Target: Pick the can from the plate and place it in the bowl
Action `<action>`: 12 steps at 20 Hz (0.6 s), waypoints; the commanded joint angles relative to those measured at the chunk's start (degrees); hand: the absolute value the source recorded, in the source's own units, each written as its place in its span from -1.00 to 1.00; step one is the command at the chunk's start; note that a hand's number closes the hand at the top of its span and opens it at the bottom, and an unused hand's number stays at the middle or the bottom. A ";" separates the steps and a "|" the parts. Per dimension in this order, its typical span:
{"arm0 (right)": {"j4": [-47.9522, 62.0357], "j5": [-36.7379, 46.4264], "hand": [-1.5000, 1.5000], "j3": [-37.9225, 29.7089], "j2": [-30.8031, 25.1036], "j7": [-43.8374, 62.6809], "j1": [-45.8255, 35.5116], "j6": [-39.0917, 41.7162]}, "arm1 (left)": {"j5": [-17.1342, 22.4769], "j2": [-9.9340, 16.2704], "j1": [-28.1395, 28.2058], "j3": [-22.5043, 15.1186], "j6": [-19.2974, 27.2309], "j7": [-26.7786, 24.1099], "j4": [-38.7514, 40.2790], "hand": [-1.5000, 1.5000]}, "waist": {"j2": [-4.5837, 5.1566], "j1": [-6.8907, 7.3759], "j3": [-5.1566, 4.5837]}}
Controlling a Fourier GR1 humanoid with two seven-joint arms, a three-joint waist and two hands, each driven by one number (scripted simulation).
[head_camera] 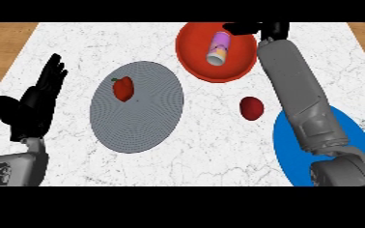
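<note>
White marble covers the desk, with a strip of wood showing at its far corners. At about twelve o'clock sits a red bowl, and the can lies on its side inside it, pale with a purple band. The right hand hovers at the bowl's far rim, about one o'clock, its black fingers loosely spread and holding nothing, apart from the can. Its grey forearm runs down toward five o'clock, crossing a blue plate. A grey round mat lies at about nine o'clock from centre with a red pepper on it. A dark red fruit rests between mat and plate. The left hand rests open at eight o'clock, fingers up.
</note>
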 commanded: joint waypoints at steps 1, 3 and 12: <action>-6.48 -9.02 -1.00 -7.18 0.93 -9.48 2.56 -2.96 | 0.78 0.93 0.52 0.70 -0.73 1.61 -1.60 0.00 | -0.37 -0.26 0.01; -9.38 -12.55 -1.00 -8.44 -2.03 -11.06 5.62 4.52 | -0.39 -0.23 -0.32 0.94 1.42 1.29 -0.15 0.00 | -0.82 -2.04 -0.11; -25.58 -21.61 -1.00 -8.85 -5.06 -13.82 27.07 20.60 | -0.32 0.66 3.28 2.09 0.13 1.09 -2.27 0.00 | -1.29 -3.03 -0.20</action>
